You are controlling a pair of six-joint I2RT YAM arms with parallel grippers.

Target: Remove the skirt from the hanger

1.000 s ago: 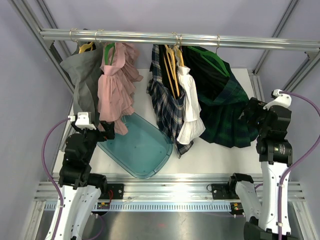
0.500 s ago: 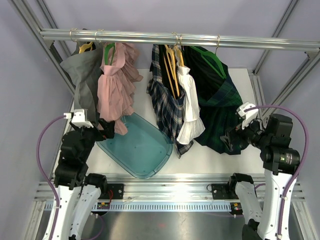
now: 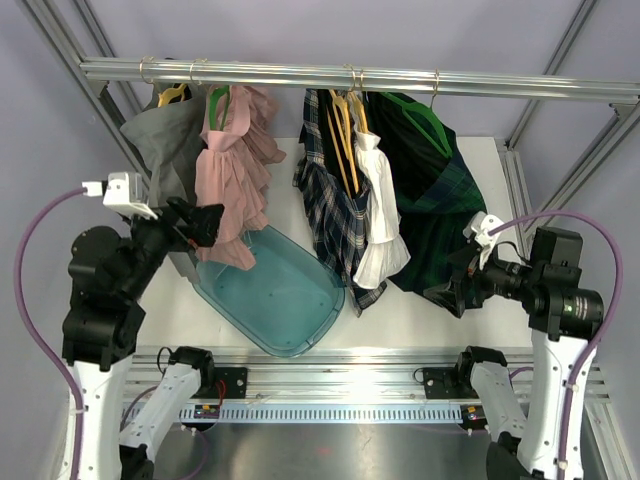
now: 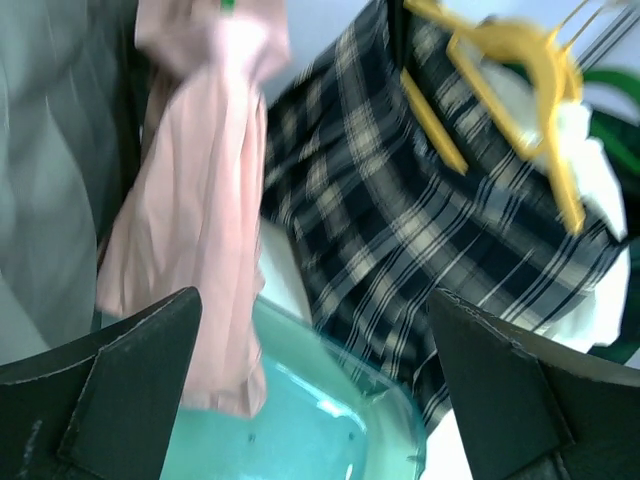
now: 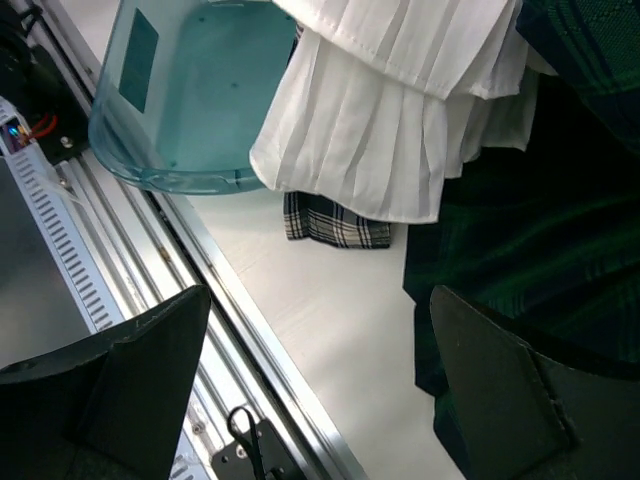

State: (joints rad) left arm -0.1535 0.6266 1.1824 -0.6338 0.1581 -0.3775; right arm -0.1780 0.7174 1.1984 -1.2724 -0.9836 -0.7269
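Note:
Several skirts hang from a rail: grey, pink, navy plaid, white and dark green plaid. My left gripper is open and empty, raised beside the pink skirt's lower edge. In the left wrist view my left gripper faces the pink skirt, the navy plaid skirt and a yellow hanger. My right gripper is open and empty at the green skirt's hem. In the right wrist view my right gripper has the green skirt beside its right finger.
A teal plastic bin lies on the white table under the pink and navy skirts, also seen in the right wrist view. Aluminium frame posts stand at both sides, and a rail runs along the near edge.
My left arm has risen, its gripper now level with the pink skirt's hem. My right arm has turned left to the green skirt's hem.

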